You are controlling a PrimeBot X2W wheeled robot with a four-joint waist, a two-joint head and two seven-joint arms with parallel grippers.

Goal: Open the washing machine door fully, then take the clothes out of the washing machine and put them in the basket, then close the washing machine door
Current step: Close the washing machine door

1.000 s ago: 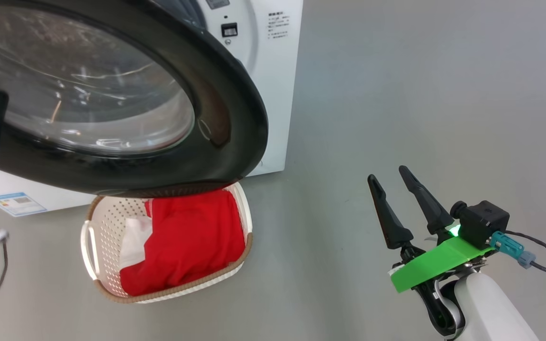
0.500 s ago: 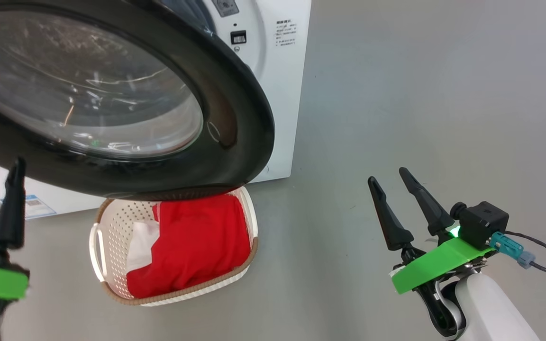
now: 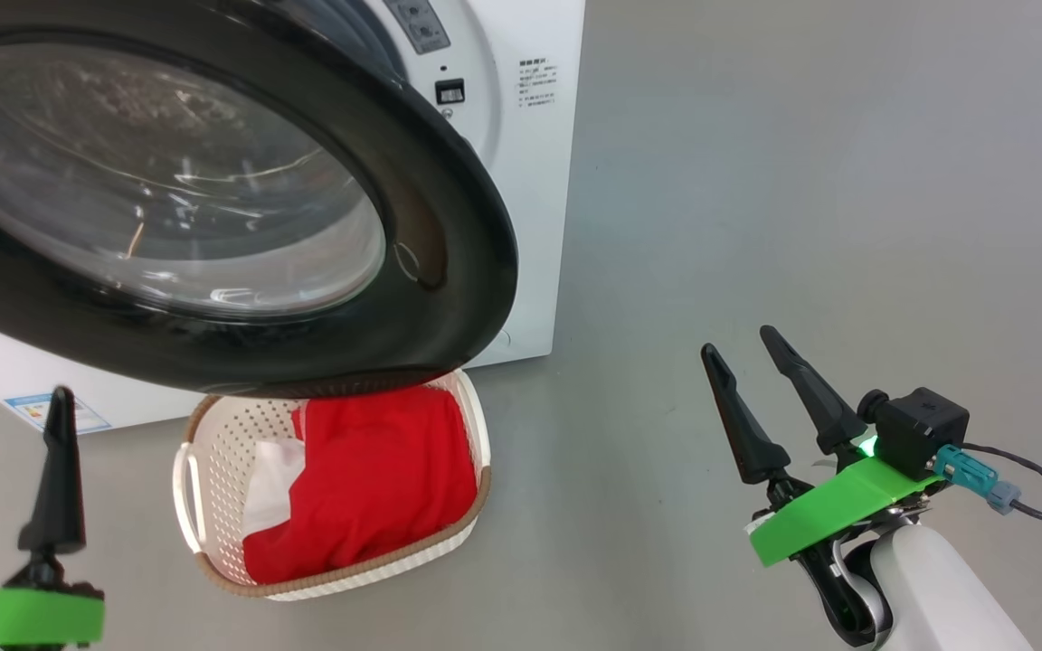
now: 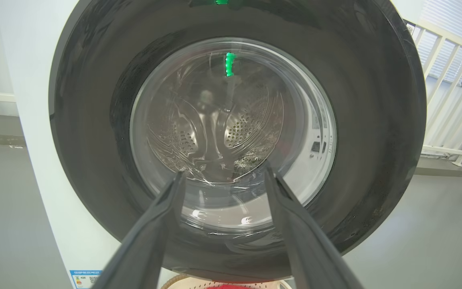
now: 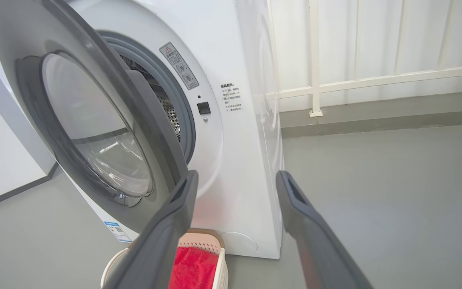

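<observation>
**Clothes in the basket, door left to shut**

Head view: the washing machine door (image 3: 168, 181) stood swung out from the washing machine (image 3: 530, 181). Its lower rim overhung the basket (image 3: 213, 470) on the floor (image 3: 756, 226). The clothes (image 3: 376, 479), a red jersey beside a white piece, lay inside the basket. The left gripper (image 3: 22, 402) sat at the lower left and the right gripper (image 3: 738, 342) at the lower right. Both had their fingers spread, held nothing and were apart from the door.

Left wrist view: the spread fingers pointed at the door's outer face. The steel drum (image 4: 237, 136) showed through the glass, with no clothes seen in it.

Right wrist view: the door hung partly open, and the gap showed the grey gasket (image 5: 187, 120).

The door would probably handle as a stiff, fairly heavy hinged panel. Its glossy rim looked slippery, so a flat push seemed safer than a pinch. The best spot appeared to be the black rim near the free, latch-side edge, not the bulging glass
</observation>
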